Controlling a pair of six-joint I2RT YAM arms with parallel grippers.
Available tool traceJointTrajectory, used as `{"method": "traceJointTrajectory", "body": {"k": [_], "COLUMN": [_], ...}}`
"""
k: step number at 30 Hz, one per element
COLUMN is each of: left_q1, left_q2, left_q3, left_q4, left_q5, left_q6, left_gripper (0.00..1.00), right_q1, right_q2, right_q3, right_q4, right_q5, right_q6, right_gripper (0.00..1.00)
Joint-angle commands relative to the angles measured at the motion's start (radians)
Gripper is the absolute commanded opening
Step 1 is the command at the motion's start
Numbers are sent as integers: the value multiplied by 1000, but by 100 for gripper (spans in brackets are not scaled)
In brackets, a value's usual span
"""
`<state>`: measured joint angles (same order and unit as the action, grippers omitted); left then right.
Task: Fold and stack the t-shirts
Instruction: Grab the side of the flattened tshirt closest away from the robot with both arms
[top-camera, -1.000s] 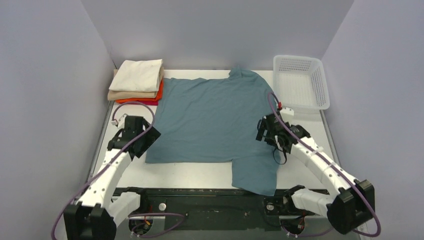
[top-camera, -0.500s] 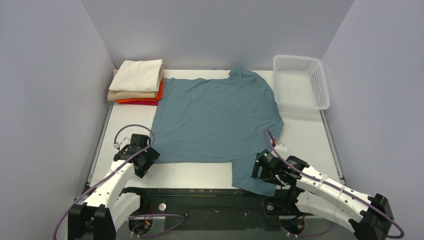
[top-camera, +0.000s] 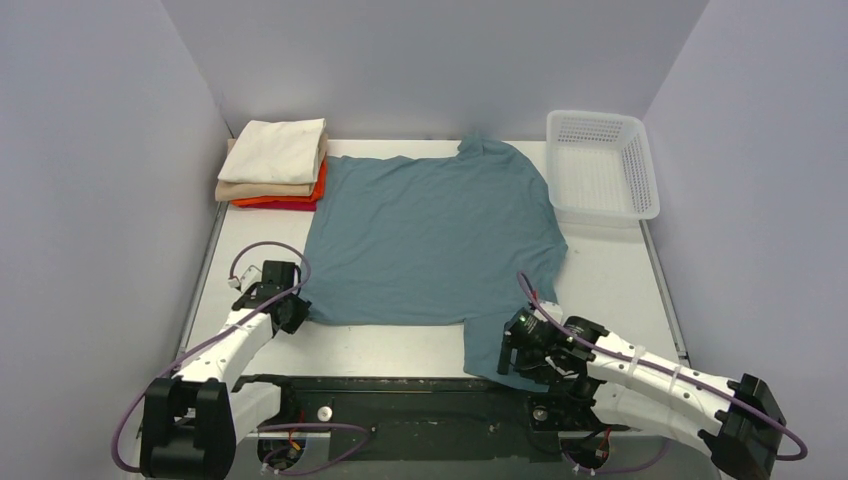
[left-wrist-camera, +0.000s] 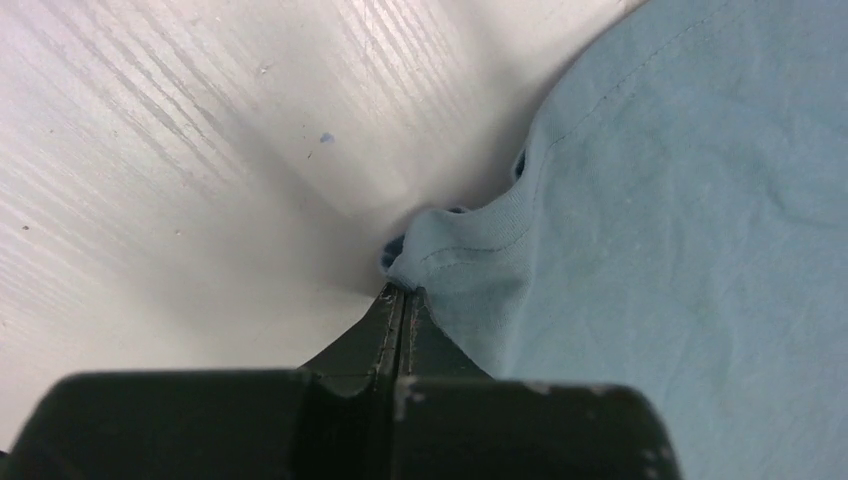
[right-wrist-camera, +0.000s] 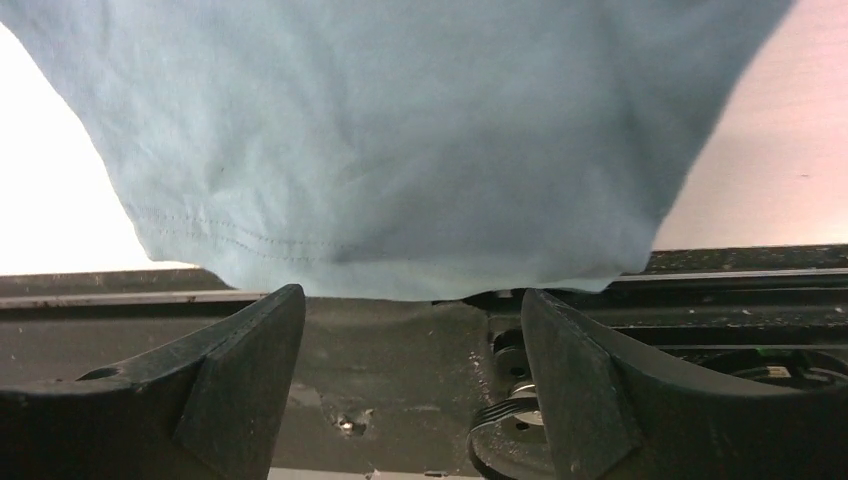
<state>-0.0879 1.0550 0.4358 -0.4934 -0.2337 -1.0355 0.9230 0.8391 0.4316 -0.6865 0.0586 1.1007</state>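
Observation:
A large teal-blue t-shirt (top-camera: 430, 240) lies spread flat in the middle of the table, with one sleeve (top-camera: 495, 335) hanging over the near edge. My left gripper (top-camera: 290, 312) is at its near left corner. In the left wrist view the left gripper (left-wrist-camera: 402, 290) is shut, with the bunched hem corner (left-wrist-camera: 440, 245) pinched at its tips. My right gripper (top-camera: 510, 358) sits low at the sleeve's end. It stands open (right-wrist-camera: 412, 295), the sleeve hem (right-wrist-camera: 380, 265) just beyond its fingertips. Folded cream, tan, orange and red t-shirts are stacked (top-camera: 275, 165) at the back left.
A white perforated basket (top-camera: 648, 170) stands at the back right. The black base rail (top-camera: 420, 385) runs along the near edge, under the sleeve and my right gripper. Grey walls close in on three sides.
My left gripper slid to the shirt's near left corner and shut on it. My right arm swung from the shirt's right edge down to the sleeve at the near edge, its jaws narrowing slightly.

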Motion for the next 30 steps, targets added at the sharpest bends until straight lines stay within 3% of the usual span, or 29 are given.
{"method": "traceJointTrajectory", "body": {"k": [1, 7, 10, 14, 16, 17, 19, 21, 26, 30], "left_q1": [6, 5, 5, 6, 5, 5, 5, 5, 4, -14], "left_q2": [37, -35, -63, -78, -81, -84, -90, -107, -248, -382], "left_q3": [-4, -24, -28, -19, -23, -24, -19, -3, 18, -6], "left_q4": [4, 10, 2, -8, -3, -3, -17, -68, -256, -352], "left_q5": [-6, -5, -1, 3, 8, 11, 17, 9, -54, -49], "left_q6": [32, 54, 59, 63, 62, 62, 57, 39, -54, -119], "left_gripper": [0, 0, 0, 0, 0, 0, 0, 0, 0, 0], "right_q1": [26, 37, 36, 36, 35, 35, 35, 37, 39, 59], "right_q2": [55, 192, 245, 298, 305, 304, 293, 268, 158, 85], "right_q3": [-7, -2, 7, 19, 20, 24, 36, 57, 97, 95], "right_q4": [31, 111, 121, 148, 164, 166, 152, 96, -123, -191], "right_q5": [-87, -66, 25, 88, 103, 104, 93, 71, -7, -118], "right_q6": [-31, -53, -37, -23, -18, -18, -18, -18, -13, 8], "right_gripper": [73, 69, 65, 54, 42, 27, 10, 0, 0, 0]}}
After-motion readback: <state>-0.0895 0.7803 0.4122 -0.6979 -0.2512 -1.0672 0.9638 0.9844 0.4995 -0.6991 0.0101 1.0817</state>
